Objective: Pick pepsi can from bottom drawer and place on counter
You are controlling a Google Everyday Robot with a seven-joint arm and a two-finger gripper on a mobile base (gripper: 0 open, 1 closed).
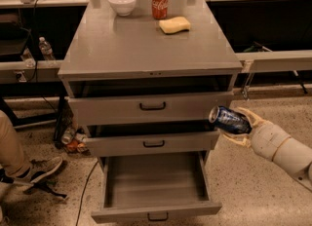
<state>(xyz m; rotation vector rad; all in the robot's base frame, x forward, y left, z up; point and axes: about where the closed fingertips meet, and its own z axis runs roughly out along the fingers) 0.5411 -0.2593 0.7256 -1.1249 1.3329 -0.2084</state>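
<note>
The pepsi can (229,120) is blue with a silver end and lies tilted on its side in my gripper (239,125), which is shut on it. The gripper hangs in the air to the right of the cabinet, level with the gap between the top and middle drawers. The bottom drawer (155,181) is pulled wide open and its grey tray holds nothing. The counter (141,45) is the flat grey top of the cabinet, above and to the left of the gripper.
On the counter's far part stand a white bowl (122,3), a red Coca-Cola can (159,2) and a yellow sponge (175,24). The two upper drawers (152,106) stand slightly open. A person's leg and shoe (29,169) are at the left on the speckled floor.
</note>
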